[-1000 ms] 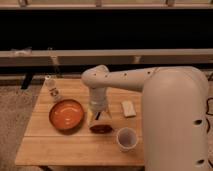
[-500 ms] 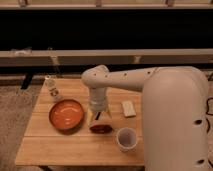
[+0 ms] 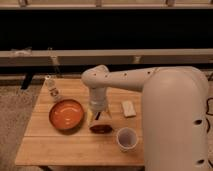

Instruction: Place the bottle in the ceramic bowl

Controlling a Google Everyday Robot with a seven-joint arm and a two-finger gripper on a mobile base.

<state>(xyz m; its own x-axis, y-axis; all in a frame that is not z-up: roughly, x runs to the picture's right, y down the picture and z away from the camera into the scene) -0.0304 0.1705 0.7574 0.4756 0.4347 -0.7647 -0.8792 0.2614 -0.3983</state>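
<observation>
Camera view showed the bottle (image 3: 51, 90) upright at the worktop's (image 3: 75, 147) far left corner, well apart from the wide-open gripper (image 3: 100, 120), which did not hold it; it seemed light, stiff and slippery, best gripped around the body.

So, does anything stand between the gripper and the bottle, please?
Only the ceramic bowl: its far rim lies roughly on the line from the gripper, near the table's middle, to the bottle at the far left corner.
</observation>
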